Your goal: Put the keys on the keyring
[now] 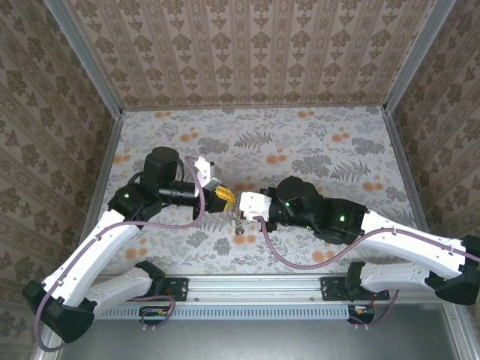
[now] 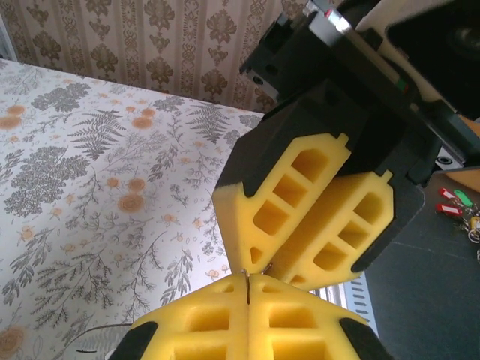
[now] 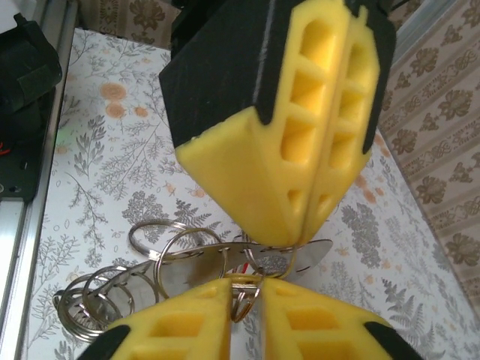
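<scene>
Counting two grippers, one flat silver plate (image 3: 191, 267) and at least four steel loops of the keyring (image 3: 96, 298); the loops are overlapping, so we are not managing an exact count. The left gripper (image 2: 248, 283) is pinching a ring strand, fingers pressed together. The right gripper (image 3: 245, 289) is meeting the left gripper tip to tip, jaws barely apart around a strand; we cannot tell if it is gripping. The keyring is dangling just below the left gripper. The table (image 1: 315, 150) is lying bare all around the left gripper, out to the walls (image 1: 247, 52).
</scene>
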{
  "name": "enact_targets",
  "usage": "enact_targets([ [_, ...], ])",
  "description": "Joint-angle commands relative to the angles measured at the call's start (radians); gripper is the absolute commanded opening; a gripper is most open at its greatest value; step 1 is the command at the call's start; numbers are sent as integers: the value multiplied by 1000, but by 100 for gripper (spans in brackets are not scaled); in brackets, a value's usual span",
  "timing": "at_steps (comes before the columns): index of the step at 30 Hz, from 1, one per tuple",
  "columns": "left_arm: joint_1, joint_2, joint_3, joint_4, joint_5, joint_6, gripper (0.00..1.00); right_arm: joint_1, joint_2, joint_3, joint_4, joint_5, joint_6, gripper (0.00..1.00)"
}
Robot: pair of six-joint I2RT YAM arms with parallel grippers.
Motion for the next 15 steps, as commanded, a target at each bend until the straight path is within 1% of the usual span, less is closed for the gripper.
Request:
enact_targets([
  [1,0,-13,4,89,62,-29,0,9,-14,-24,37,16,-5,23],
  [3,-1,-15,3,93,61,-33,0,9,-20,-28,40,16,-3,25],
  [10,-1,-25,-5,114,59,-44,0,13,-65,-54,41,24,8,26],
  [15,0,-36,-9,119,56,-42,0,13,-125,-69,19,46,54,26],
])
